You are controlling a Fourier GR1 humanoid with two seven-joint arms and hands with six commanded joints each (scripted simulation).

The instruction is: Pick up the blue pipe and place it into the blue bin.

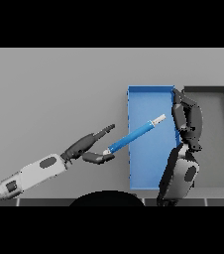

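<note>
Slanting over blue bin point(140, 173), blue pipe point(132, 135), white tip up-right, low end by open left hand point(90, 147).

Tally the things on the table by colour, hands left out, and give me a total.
Blue: 2, the blue pipe and the blue bin.
Dark grey: 1, the grey tray right of the bin.
Total: 3.

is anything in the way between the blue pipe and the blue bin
Nothing visible. The blue pipe already lies tilted across the blue bin's left wall, its lower end at the left hand. The right hand is at the bin's right edge.
</note>
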